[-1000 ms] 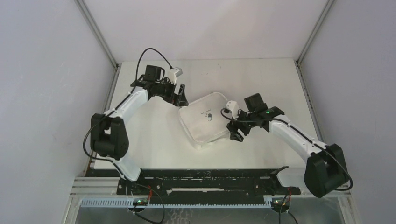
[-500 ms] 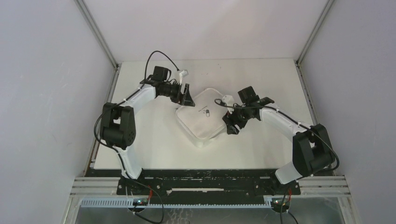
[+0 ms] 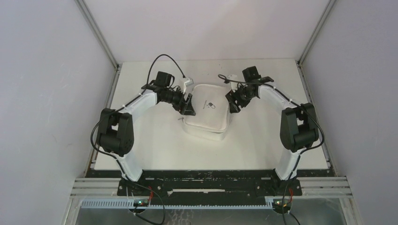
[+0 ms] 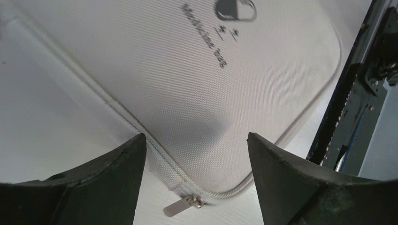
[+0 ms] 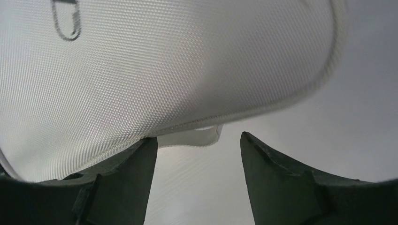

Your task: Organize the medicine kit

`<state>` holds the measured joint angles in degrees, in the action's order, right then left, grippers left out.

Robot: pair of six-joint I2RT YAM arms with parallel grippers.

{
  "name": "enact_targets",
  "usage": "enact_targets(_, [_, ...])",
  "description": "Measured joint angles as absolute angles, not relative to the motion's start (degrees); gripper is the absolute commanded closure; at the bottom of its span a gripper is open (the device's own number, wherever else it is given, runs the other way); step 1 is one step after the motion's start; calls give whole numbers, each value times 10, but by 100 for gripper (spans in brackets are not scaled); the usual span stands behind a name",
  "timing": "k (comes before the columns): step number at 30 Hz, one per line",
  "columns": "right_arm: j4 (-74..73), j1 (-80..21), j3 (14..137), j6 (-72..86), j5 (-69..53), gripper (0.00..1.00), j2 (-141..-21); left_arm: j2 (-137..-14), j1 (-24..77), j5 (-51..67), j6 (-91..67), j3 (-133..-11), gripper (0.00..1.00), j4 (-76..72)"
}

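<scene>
Medicine kit [image 3: 208,115] zipped shut, mid-frame on the counter [image 3: 155,145].
Flanked by left gripper [image 3: 188,106] and right gripper [image 3: 233,101], both spread wide, holding nothing. Looks like lining up to open it; next, pinch the zip pull [image 4: 181,206] and slide.

- You have one medicine kit [image 3: 208,112], lying on one bench [image 3: 155,145].
- You count one pill logo [image 3: 210,105] on its top, with two lines of printed lettering [image 4: 206,37] beside it.
- Your left wrist camera shows you one metal zip pull [image 4: 182,206] on the seam.
- Your right wrist camera shows you one small fabric tab [image 5: 190,137] at the edge.
- You have two arms: one left arm [image 3: 136,101] and one right arm [image 3: 277,98].
- You have two sets of jaws, one per arm, each with two dark fingers [image 4: 108,178].
</scene>
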<state>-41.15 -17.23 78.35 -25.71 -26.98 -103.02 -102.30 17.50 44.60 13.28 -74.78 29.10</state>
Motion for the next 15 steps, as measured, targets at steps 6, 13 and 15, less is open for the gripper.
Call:
enact_targets(6, [-415, -136, 867, -263, -238, 32, -1067, -986, 234, 472, 187, -713, 14, 325])
enact_targets(13, [-397, -108, 882, -264, -234, 28, -1037, -932, 301, 500, 263, -686, 7, 378])
enact_targets(15, [-395, -93, 863, -264, -234, 28, -1003, -912, 296, 493, 276, -679, 6, 383])
